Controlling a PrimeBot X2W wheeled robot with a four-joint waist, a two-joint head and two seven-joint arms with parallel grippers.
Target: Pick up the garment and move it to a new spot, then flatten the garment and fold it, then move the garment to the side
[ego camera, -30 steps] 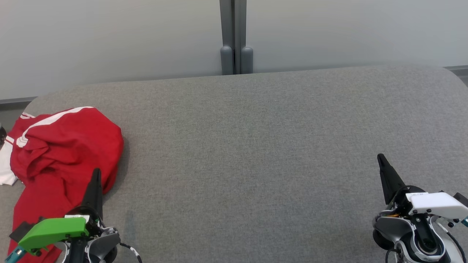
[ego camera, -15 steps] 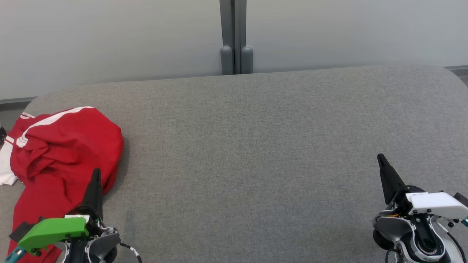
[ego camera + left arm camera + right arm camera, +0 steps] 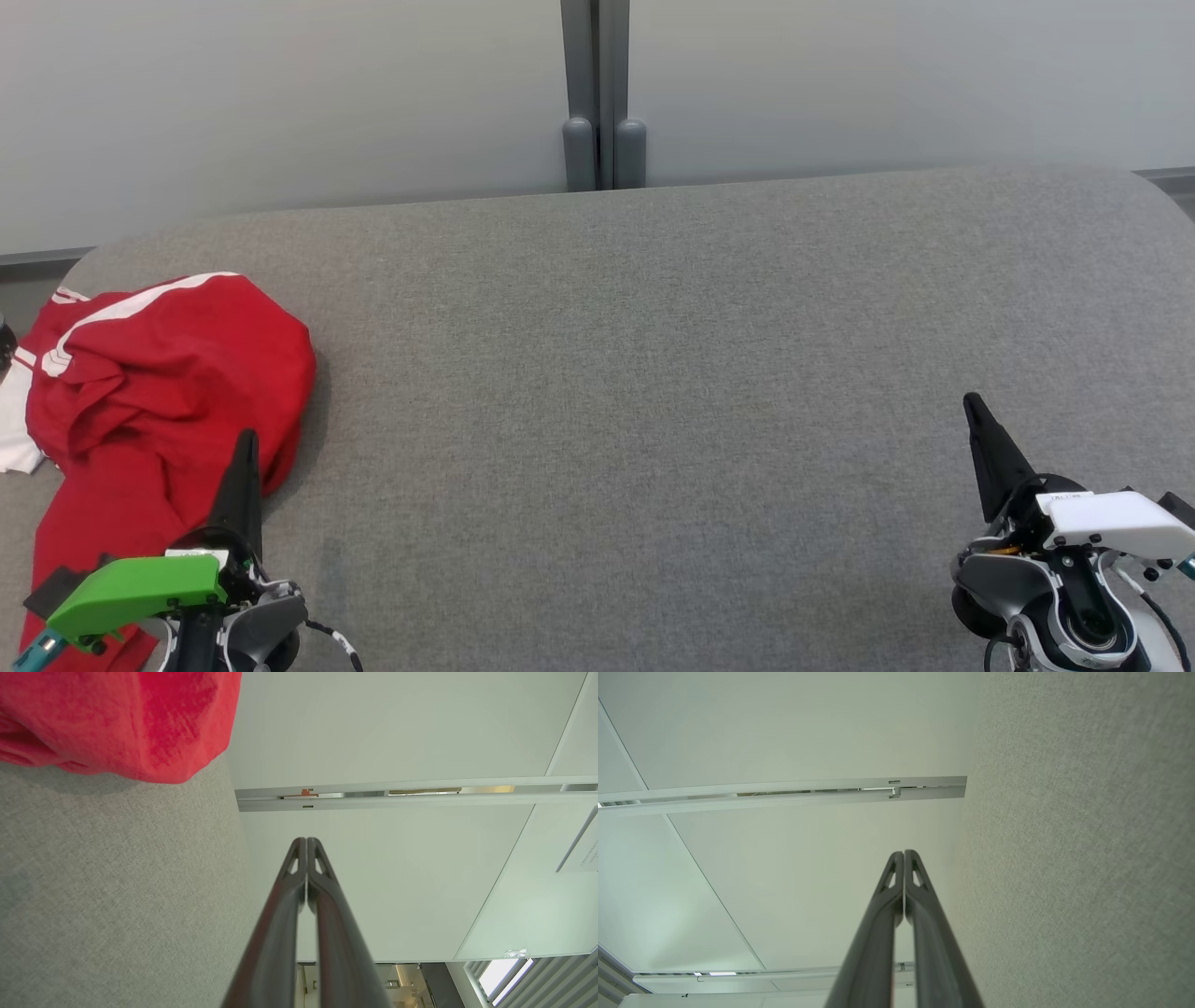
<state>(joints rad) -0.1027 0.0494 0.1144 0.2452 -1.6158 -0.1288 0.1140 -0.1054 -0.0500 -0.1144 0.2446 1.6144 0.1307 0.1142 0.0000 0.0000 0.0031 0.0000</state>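
A red garment [image 3: 159, 383] with white stripes lies crumpled at the left end of the grey table [image 3: 653, 373], one part trailing toward the near edge. In the left wrist view the garment [image 3: 117, 723] shows as a red bulge at the upper left. My left gripper [image 3: 247, 441] is shut and empty, its tip over the garment's near right edge, with its fingers [image 3: 306, 842] pressed together. My right gripper [image 3: 971, 401] is shut and empty above bare table at the lower right; in the right wrist view its fingers [image 3: 903, 854] also touch.
A pale wall panel with a grey vertical post [image 3: 597, 93] stands behind the table's far edge. A white cloth piece [image 3: 14, 429] peeks out at the garment's left side. The table's rounded corners fall off at far left and far right.
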